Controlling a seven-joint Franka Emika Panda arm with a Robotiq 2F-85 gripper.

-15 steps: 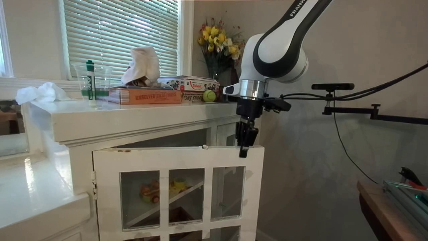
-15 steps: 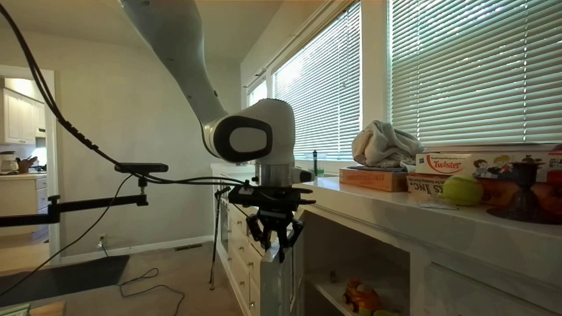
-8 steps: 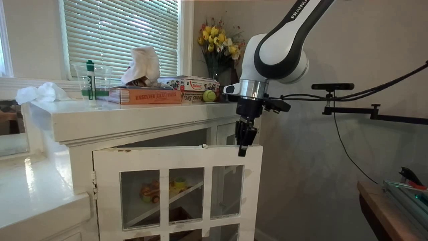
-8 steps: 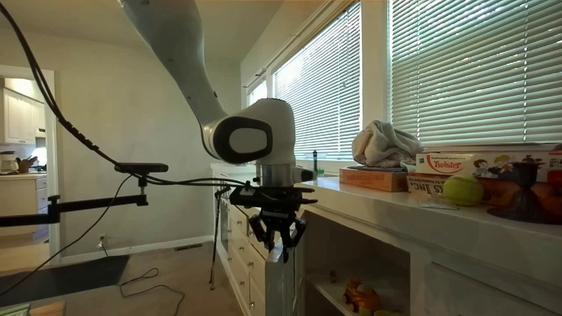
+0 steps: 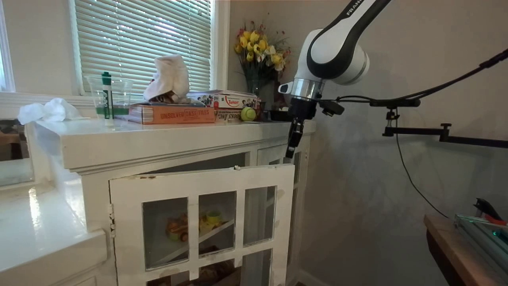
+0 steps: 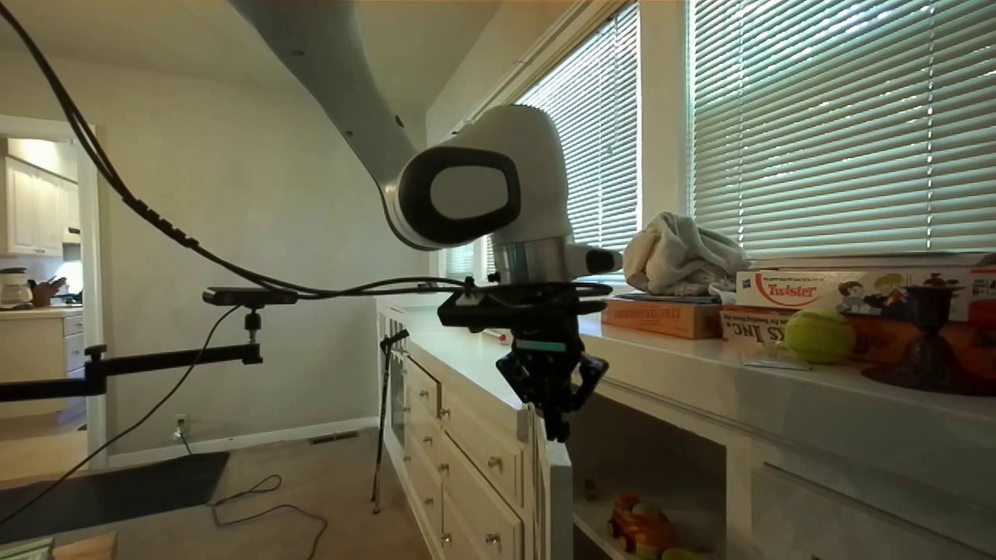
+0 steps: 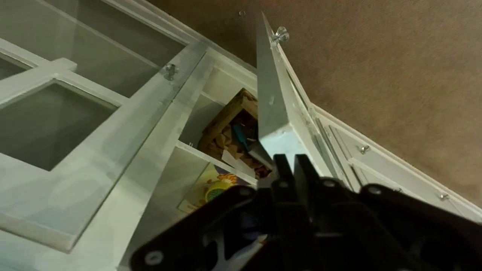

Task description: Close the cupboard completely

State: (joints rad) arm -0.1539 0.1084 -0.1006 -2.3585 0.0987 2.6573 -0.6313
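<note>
The white cupboard (image 5: 178, 143) has its glass-paned door (image 5: 214, 178) standing partly open. In an exterior view the door (image 6: 556, 498) shows nearly edge-on beside the dark opening. My gripper (image 5: 291, 155) is just above the free upper corner of the door, its fingers pointing down. It also shows by the door's top edge in an exterior view (image 6: 556, 428). In the wrist view the fingers (image 7: 292, 156) are almost together with a narrow gap and nothing between them, over the lit door top (image 7: 280, 141). I cannot tell whether they touch the door.
The cupboard top bears an orange box (image 5: 182, 114), a tennis ball (image 6: 819, 336), a dark candle holder (image 6: 928, 342) and a cup with a green marker (image 5: 107, 95). An orange toy (image 6: 642, 523) sits inside. A glass knob (image 7: 280, 34) projects from the door. A camera arm (image 6: 179, 359) stands nearby.
My gripper has risen off the door's top edge, where its fingers straddled the door, and drawn its fingers together. It has shifted toward the cupboard. The door has swung partway toward the opening.
</note>
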